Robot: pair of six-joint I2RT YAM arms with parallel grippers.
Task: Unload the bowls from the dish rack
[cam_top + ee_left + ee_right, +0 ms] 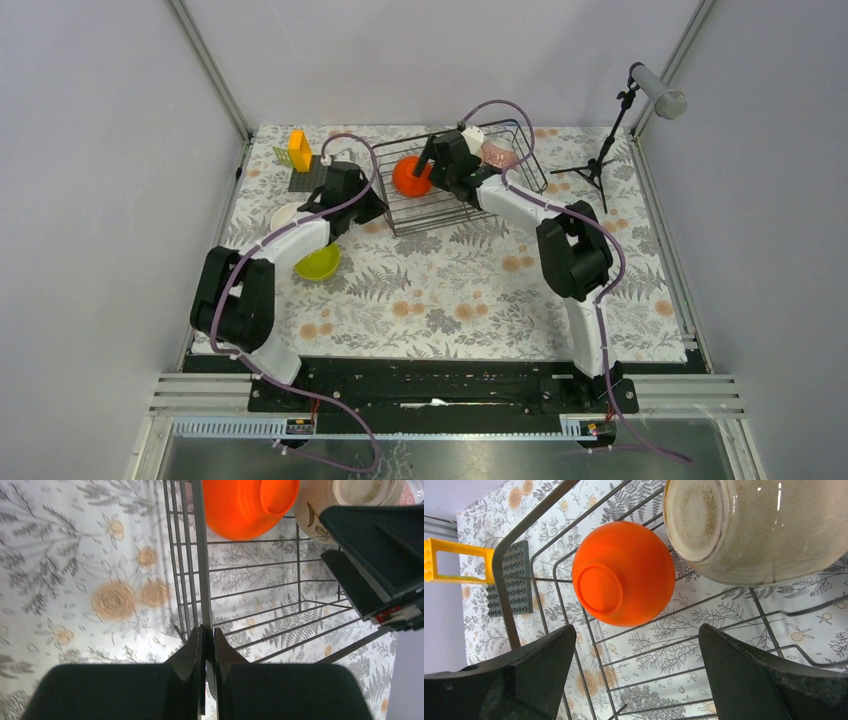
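The dish rack [447, 221] stands at the back middle of the table. In it an orange bowl [411, 176] rests on its side, with a cream bowl [473, 138] and a pink patterned bowl [499, 155] behind it. My left gripper [209, 636] is shut on the rack's left rim wire [202, 580]. My right gripper [636, 635] is open and empty above the rack floor, just short of the orange bowl [624, 575] and the cream bowl [764, 525]. A yellow-green bowl [318, 263] and a pale bowl [285, 214] sit on the table by the left arm.
A yellow block [299, 150] stands on a flat dark grey plate [307, 177] at the back left. A small black stand with a grey tube [601, 150] is at the back right. The right gripper's fingers [375, 545] show in the left wrist view.
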